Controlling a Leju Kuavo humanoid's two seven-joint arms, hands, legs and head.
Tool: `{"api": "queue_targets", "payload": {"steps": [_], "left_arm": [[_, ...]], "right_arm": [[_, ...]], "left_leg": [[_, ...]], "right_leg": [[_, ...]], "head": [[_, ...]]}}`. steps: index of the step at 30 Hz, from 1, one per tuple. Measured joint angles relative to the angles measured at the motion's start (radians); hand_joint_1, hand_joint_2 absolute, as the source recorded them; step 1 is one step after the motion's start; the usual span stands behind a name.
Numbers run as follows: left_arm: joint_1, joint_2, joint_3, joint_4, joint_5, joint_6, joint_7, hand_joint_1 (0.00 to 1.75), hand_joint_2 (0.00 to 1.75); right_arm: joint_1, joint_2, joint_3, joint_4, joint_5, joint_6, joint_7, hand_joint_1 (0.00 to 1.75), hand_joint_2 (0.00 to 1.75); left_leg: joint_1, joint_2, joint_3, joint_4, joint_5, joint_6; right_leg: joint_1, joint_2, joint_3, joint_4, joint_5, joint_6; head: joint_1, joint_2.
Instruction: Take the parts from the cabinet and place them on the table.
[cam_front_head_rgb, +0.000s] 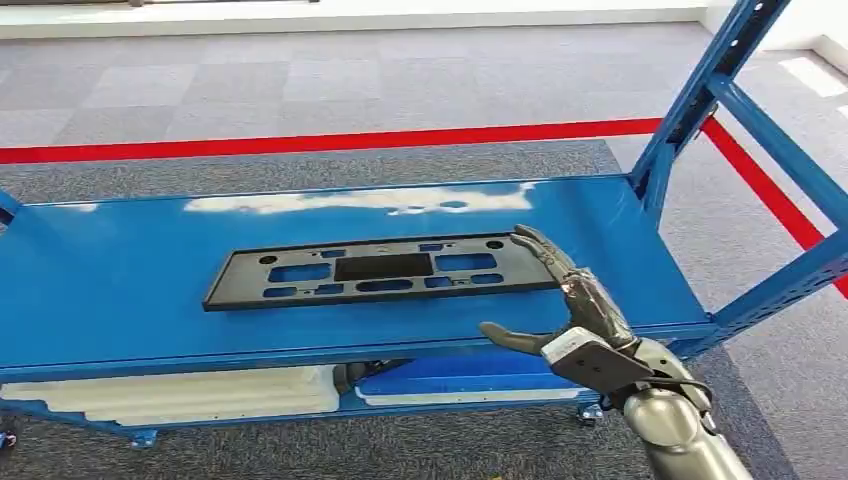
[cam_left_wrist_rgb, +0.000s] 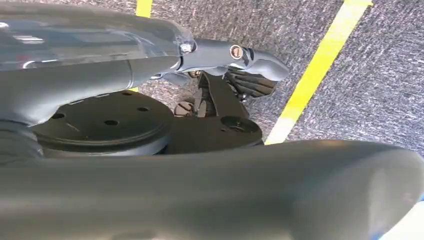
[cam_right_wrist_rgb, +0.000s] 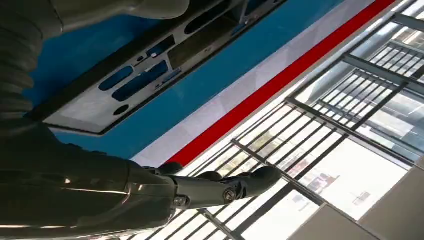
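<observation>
A long flat black plastic panel (cam_front_head_rgb: 380, 270) with several cut-outs lies across the middle of the blue cabinet shelf (cam_front_head_rgb: 120, 280). My right hand (cam_front_head_rgb: 565, 305) hovers at the panel's right end with fingers stretched out and thumb spread, holding nothing; its fingertips (cam_front_head_rgb: 528, 240) reach the panel's right edge. In the right wrist view the panel (cam_right_wrist_rgb: 145, 75) lies on the blue shelf beyond my extended fingers (cam_right_wrist_rgb: 220, 187). In the left wrist view my left hand (cam_left_wrist_rgb: 235, 65) hangs over grey carpet, its fingers stretched out with nothing in them.
A blue upright post and braces (cam_front_head_rgb: 720, 90) rise at the shelf's right end. White parts (cam_front_head_rgb: 180, 395) lie on the lower shelf. A red line (cam_front_head_rgb: 300, 143) crosses the grey carpet behind. Yellow floor tape (cam_left_wrist_rgb: 315, 70) runs under the left hand.
</observation>
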Motion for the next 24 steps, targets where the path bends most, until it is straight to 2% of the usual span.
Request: {"api": "queue_targets", "payload": {"steps": [24], "left_arm": [[0.000,0.000,0.000,0.000,0.000,0.000,0.000,0.00,0.00]], "right_arm": [[0.000,0.000,0.000,0.000,0.000,0.000,0.000,0.00,1.75]], "left_leg": [[0.000,0.000,0.000,0.000,0.000,0.000]], "right_leg": [[0.000,0.000,0.000,0.000,0.000,0.000]], "head": [[0.000,0.000]]}}
